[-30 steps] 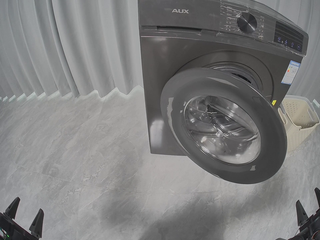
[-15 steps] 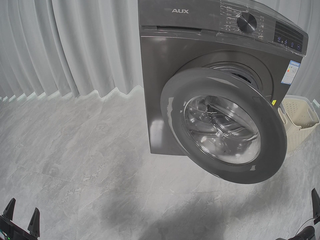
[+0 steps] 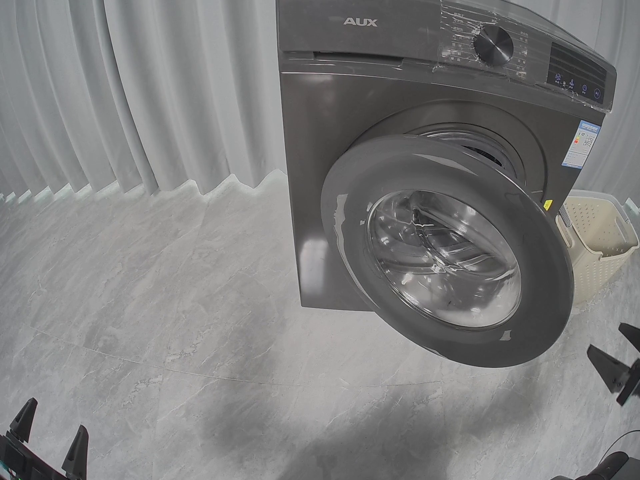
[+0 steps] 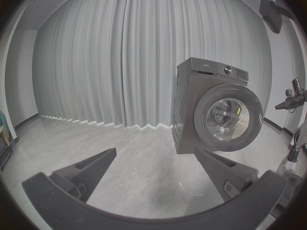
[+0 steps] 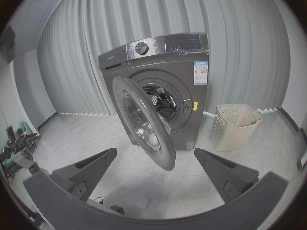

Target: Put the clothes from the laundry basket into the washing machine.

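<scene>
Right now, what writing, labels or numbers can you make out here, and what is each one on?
Maker's mark, three pale capitals, on the washing machine's drawer panel.
Print around the dial: too small to read.
Symbols on the control display: too small to read.
Blue-and-white sticker beside the door opening: blurred.
Small yellow sticker below it: unreadable.
Laundry basket: no print seen.

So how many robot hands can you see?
2. The left hand is low on the left, over the floor; the right hand is on the right, near the laundry basket.
</scene>
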Controlling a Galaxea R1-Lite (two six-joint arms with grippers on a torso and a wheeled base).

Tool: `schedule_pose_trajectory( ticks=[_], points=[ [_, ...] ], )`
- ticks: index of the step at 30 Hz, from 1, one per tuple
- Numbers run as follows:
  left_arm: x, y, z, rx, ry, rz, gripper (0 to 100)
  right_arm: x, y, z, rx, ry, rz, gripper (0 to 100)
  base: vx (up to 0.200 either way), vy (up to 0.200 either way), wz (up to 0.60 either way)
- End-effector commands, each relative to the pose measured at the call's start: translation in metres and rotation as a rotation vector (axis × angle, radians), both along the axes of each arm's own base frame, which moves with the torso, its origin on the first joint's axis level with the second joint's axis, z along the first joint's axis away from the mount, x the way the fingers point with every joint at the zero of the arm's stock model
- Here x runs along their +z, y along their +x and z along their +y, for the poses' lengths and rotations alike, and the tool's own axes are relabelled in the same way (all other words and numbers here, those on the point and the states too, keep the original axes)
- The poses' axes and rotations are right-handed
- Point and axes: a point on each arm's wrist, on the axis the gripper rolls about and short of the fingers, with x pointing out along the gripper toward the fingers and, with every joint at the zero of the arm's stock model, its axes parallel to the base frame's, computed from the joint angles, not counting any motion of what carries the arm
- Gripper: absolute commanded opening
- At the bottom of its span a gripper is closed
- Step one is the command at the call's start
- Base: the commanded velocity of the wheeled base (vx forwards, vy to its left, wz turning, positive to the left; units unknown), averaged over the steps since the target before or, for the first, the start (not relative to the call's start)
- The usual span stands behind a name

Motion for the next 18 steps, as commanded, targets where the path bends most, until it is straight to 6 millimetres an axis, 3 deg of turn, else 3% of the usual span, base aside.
schedule_pose_trajectory(
  ticks=[1, 5, 13, 18],
  points=[
    [-0.005, 0.0, 0.0, -0.004, 0.0, -0.003, 100, -0.004, 0.084, 0.003, -0.05, 0.015, 0.178, 100, 0.0, 0.0, 0.0],
    [-0.005, 0.0, 0.0, -0.003, -0.009, -0.003, 100, -0.009, 0.106, 0.001, -0.096, 0.008, 0.176, 100, 0.0, 0.0, 0.0],
    [-0.005, 0.0, 0.0, -0.003, -0.012, -0.003, 100, -0.013, 0.127, -0.007, -0.202, -0.01, 0.191, 100, 0.0, 0.0, 0.0],
    [-0.005, 0.0, 0.0, -0.001, -0.014, -0.003, 100, 0.002, 0.132, -0.03, -0.331, 0.001, 0.126, 100, 0.0, 0.0, 0.0]
  ],
)
